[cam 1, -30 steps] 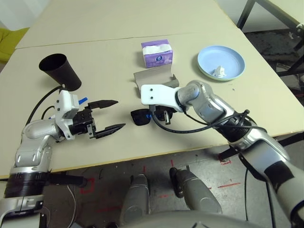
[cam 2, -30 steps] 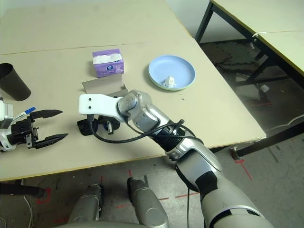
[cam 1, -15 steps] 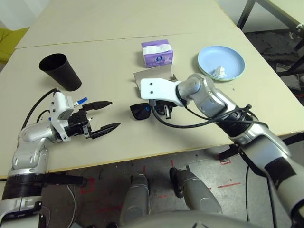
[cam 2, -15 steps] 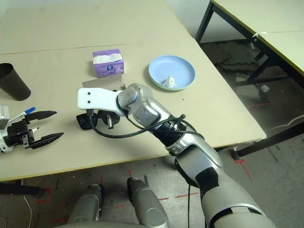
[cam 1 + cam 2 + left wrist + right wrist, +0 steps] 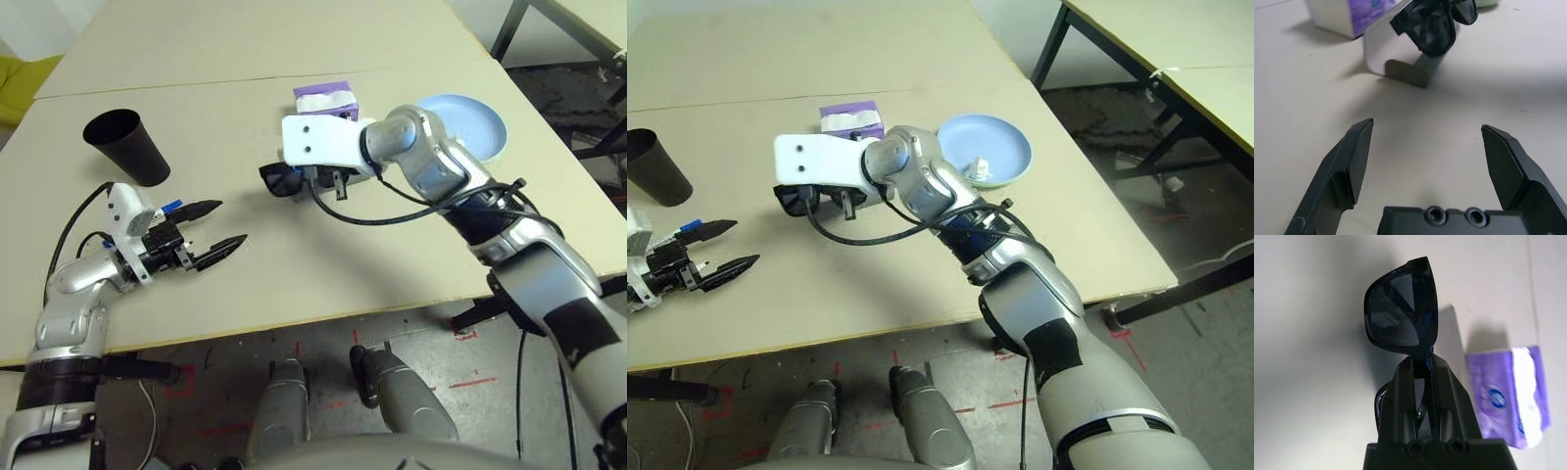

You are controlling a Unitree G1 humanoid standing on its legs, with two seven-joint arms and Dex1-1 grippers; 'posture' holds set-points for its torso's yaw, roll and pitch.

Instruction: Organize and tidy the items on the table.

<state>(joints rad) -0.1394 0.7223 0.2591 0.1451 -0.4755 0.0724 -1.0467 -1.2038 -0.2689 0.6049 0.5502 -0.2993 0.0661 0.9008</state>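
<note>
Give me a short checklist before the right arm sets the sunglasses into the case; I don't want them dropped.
1. Right claw shut on the black sunglasses: ok, the fingers pinch the frame.
2. Sunglasses lifted clear of the table: ok, they hang beside the grey glasses case.
3. Case open to receive them: cannot tell, the arm hides most of it from the head camera.
4. Left claw out of the way: ok, open, empty, apart from the case.
5. Purple tissue pack clear of the case: cannot tell, it sits close behind.
</note>
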